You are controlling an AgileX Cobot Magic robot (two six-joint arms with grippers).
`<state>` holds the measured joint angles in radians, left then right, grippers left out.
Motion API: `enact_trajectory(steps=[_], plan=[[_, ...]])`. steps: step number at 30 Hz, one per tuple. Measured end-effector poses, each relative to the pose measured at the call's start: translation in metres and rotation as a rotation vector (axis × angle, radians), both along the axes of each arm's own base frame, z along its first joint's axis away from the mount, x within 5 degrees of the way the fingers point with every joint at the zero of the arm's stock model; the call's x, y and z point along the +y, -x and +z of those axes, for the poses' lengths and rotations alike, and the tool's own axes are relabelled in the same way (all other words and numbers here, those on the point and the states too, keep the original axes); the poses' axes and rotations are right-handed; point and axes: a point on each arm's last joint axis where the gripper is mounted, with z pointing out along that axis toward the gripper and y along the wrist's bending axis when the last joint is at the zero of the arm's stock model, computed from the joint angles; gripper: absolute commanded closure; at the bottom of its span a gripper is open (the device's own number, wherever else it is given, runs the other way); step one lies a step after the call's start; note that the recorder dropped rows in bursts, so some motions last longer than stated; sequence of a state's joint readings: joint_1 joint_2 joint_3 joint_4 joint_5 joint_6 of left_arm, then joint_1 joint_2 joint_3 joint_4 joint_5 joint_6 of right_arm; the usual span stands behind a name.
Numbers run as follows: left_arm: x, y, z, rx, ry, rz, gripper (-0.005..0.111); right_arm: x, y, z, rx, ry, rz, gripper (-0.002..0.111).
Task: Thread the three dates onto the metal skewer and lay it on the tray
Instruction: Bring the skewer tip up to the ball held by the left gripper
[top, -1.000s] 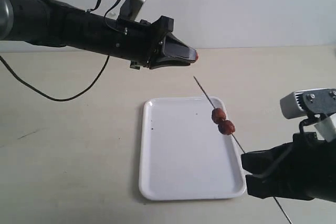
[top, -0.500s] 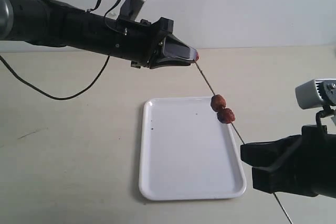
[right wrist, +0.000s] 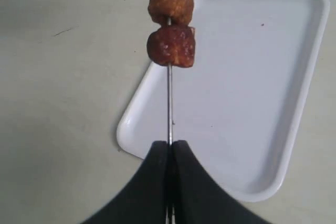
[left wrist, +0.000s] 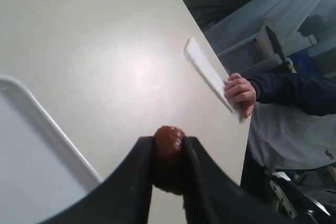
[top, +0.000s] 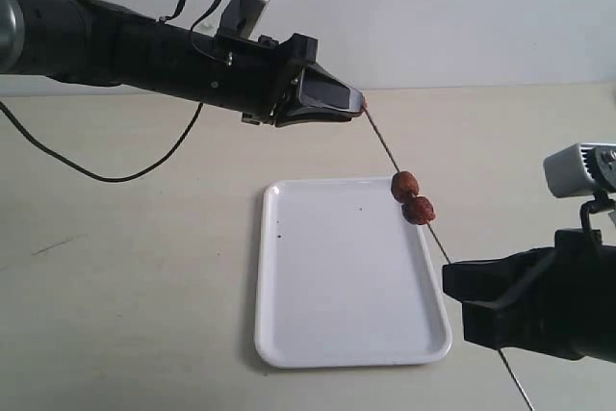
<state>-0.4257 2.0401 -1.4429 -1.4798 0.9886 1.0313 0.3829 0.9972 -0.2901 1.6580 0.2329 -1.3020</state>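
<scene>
My left gripper [top: 358, 103] [left wrist: 169, 145] is shut on one reddish-brown date [left wrist: 168, 139], held high above the table. The thin metal skewer [top: 385, 146] [right wrist: 169, 103] slants up from my right gripper [top: 450, 281] [right wrist: 169, 145], which is shut on it, and its tip meets the held date at the left fingertips. Two more dates [top: 412, 197] [right wrist: 170, 24] sit threaded side by side midway along the rod. The white tray [top: 327, 286] [right wrist: 252, 103] lies on the table below them, with a few dark specks on it.
A black cable [top: 106, 175] trails across the table at the left. In the left wrist view a person's hand [left wrist: 240, 92] rests at the far table edge beside a flat white strip [left wrist: 207, 72].
The right arm raised the skewer, carrying its tip up to the date in the left gripper. The two threaded dates rose with it. The left arm stayed nearly still.
</scene>
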Motion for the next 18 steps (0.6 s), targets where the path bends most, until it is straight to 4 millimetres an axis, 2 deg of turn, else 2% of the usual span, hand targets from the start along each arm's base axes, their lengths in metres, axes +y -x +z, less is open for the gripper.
enact_trajectory(steps=[18], plan=[[-0.0006,0.0025,0.0015,-0.022,0.016,-0.037,0.086,0.0006,0.0004,0.0002,0.023,-0.033,-0.017,0.108]])
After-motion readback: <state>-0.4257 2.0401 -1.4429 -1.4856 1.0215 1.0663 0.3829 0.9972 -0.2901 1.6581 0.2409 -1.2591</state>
